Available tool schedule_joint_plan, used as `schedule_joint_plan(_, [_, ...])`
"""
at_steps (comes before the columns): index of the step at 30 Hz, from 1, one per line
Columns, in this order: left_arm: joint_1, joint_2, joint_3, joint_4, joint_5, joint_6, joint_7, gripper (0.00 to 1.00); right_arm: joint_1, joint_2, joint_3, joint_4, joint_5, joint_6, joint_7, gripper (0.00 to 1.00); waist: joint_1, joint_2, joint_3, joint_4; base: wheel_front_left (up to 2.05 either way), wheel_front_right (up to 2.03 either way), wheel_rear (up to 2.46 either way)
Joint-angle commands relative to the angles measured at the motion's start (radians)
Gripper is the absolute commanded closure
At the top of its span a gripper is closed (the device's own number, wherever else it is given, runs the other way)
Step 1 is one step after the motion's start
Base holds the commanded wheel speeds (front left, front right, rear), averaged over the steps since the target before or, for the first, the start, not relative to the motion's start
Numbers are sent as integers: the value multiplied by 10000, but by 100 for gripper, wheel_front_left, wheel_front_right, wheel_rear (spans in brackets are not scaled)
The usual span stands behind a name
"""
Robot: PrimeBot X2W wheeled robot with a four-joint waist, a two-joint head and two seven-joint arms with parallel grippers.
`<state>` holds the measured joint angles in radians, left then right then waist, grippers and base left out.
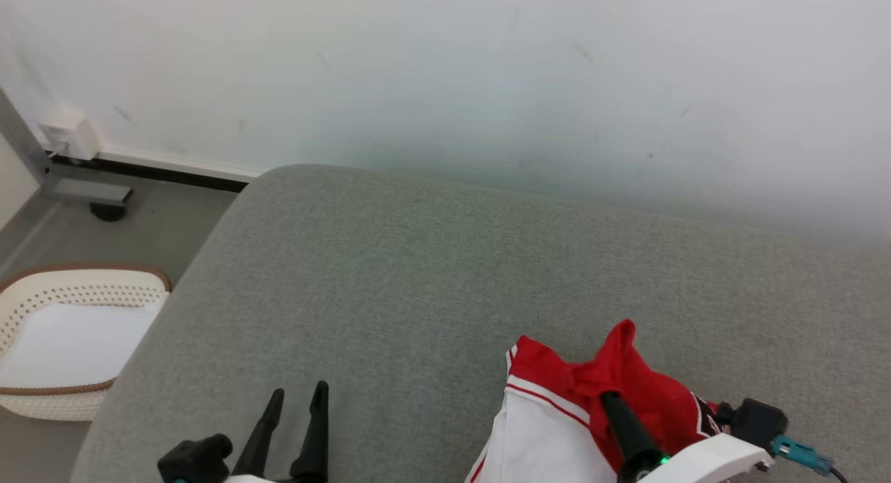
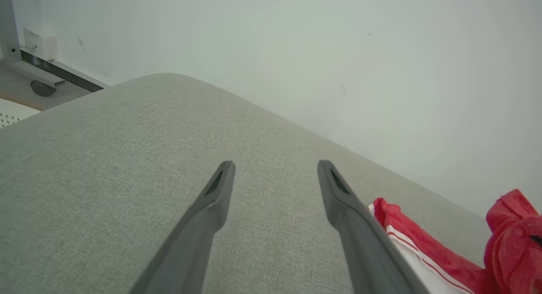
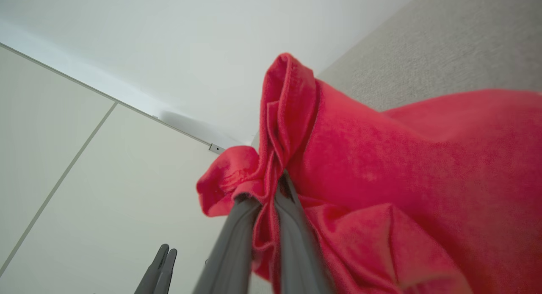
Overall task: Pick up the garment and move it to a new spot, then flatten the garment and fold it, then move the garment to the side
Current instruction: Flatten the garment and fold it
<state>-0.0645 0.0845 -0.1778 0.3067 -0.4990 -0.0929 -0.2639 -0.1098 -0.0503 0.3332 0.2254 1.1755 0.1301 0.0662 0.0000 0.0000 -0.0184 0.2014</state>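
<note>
The garment [image 1: 557, 413] is red and white and lies bunched at the near right of the grey cushion [image 1: 418, 274]. My right gripper [image 1: 607, 397] is shut on a fold of its red cloth and holds that fold up in a peak. In the right wrist view the red garment [image 3: 402, 158] wraps around the right gripper [image 3: 271, 188], whose jaws pinch the fold. My left gripper [image 1: 299, 389] stands open over bare cushion at the near left, nothing between its fingers. The left wrist view has the left gripper [image 2: 276, 163] wide apart, with the garment [image 2: 423, 251] to its right.
A white perforated basket [image 1: 69, 330] with a brown rim stands on the floor left of the cushion. A pale wall runs behind the cushion, with a white socket box [image 1: 68, 135] and a metal leg on a caster [image 1: 104, 201] at far left. The cushion's left edge curves down.
</note>
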Motion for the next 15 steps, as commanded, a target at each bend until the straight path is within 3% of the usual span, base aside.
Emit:
schedule_joint_plan(1, [-121, 25, 31, 37, 110, -47, 3, 0, -345, -16, 419, 283, 436, 6, -198, 100, 0, 0, 44, 304, 0, 0, 0])
schedule_joint_plan(15, [-247, -29, 109, 277, 157, -121, 3, 0, -2309, -22, 3394, 3243, 3066, 6, -1470, 100, 0, 0, 169, 594, 0, 0, 0])
